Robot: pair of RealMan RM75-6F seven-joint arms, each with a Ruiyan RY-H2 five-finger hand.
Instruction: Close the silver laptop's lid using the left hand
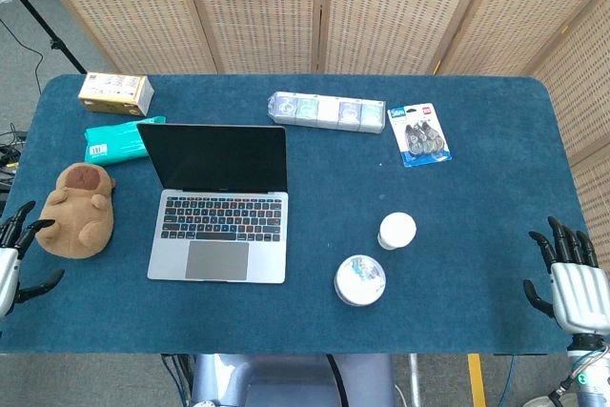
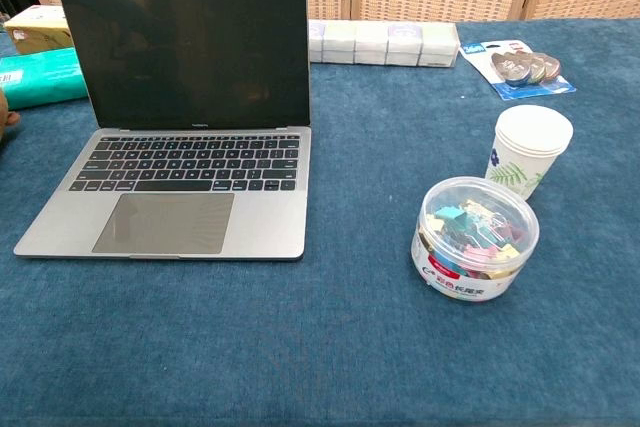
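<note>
The left hand (image 1: pixel 17 253) waits empty, fingers spread, at the surface's left edge; it should clear the plush toy (image 1: pixel 81 209), reach behind the silver laptop's (image 1: pixel 220 202) lid and press it down gently.

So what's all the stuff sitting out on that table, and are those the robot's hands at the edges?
laptop: one, silver, lid open, screen dark, left of centre
plush toy: one, brown, left of the laptop
packet: one, teal, behind the plush toy
box: one, yellow and white, far left corner
row of small containers: one, pale, behind the laptop
blister pack: one, blue card, right of the row
paper cup: one, white with a leaf print, right of the laptop
tub of binder clips: one, clear, in front of the cup
table: one, blue cloth
left hand: at the near left edge, holding nothing
right hand: at the near right edge, fingers apart
</note>
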